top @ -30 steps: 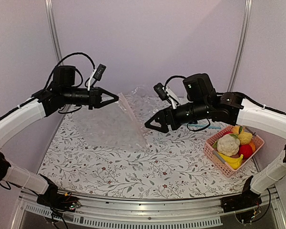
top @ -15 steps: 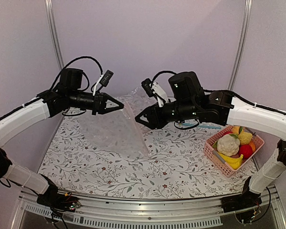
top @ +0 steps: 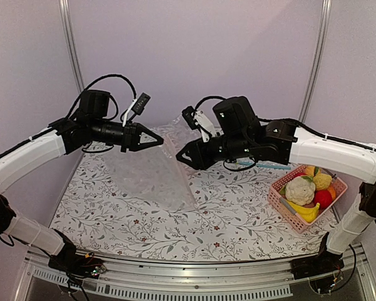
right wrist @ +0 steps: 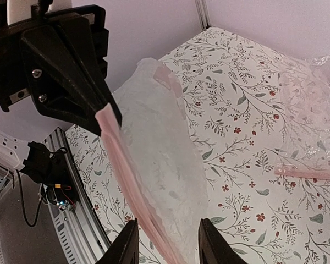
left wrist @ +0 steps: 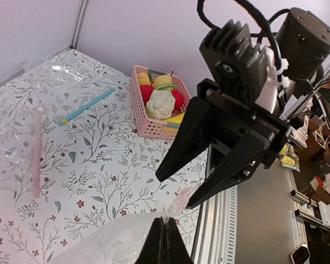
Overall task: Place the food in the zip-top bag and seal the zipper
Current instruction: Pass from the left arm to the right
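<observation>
The pink basket [top: 282, 210] held the food: one white cauliflower [top: 299, 189], one yellow banana [top: 307, 212], one red round fruit [top: 323, 198], one lemon [top: 321, 180] and an orange piece [top: 332, 193] showed from above, with others half hidden behind them. The basket stood on the counter [top: 238, 219], well apart from the zip-top bag [top: 144, 175], on the right arm's side. That bag hung raised by one top corner, its body sloping down toward the counter. The left claw [top: 156, 139] was clenched on the end of the zipper [right wrist: 132, 192], a pale pinkish strip. The right claw [top: 179, 157] was released, with one finger on either side of the strip farther along and neither visibly pinching it. Beyond the bag lay more crinkled clear plastic [top: 188, 122] and one teal strip [top: 269, 166].
</observation>
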